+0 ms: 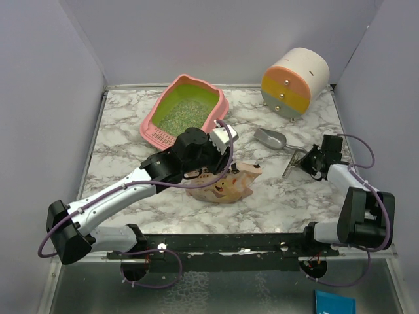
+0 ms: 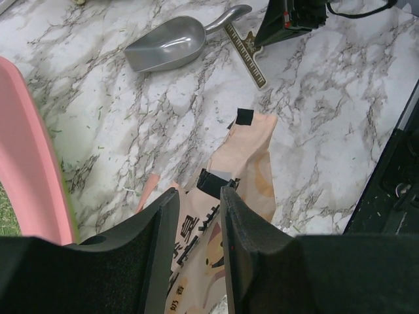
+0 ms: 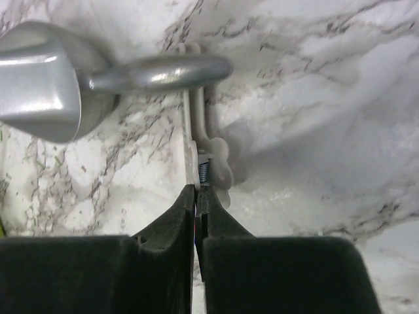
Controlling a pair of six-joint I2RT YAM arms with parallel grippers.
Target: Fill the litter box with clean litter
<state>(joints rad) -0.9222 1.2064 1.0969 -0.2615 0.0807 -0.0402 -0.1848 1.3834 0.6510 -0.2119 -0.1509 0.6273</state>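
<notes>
The left fingers (image 2: 198, 196) stood a narrow gap apart above the beige-orange pouch (image 2: 247, 171), whose printed face showed through the gap; they had closed on nothing that I could see, though whether the pads brushed the film could not be told. The right fingers (image 3: 197, 191) were pinched all but shut on the tail of a white spring clip (image 3: 208, 147); it lay on the desk (image 1: 275, 196) straight ahead of them, its far end running under the handle of the grey scoop (image 3: 46, 75). The litter box (image 1: 159, 135) sat just to the left of the left fingers, its pink wall filling that edge of the wrist view; clean litter (image 1: 178, 116) covered part of its green floor, thinly by the look of it.

The step in hand was probably picking up the clip to seal the pouch. To do it well, the left fingers should close on the body of the pouch, short of the mouth that lay beyond their tips, so the opening stayed free; the grip should be firm, since soft film slips and loose granules shift; the pouch should stay where it was, its mouth held ready for the clip. The right fingers would do best to keep hold of the clip and carry it to the pouch's mouth, without nudging the scoop.
</notes>
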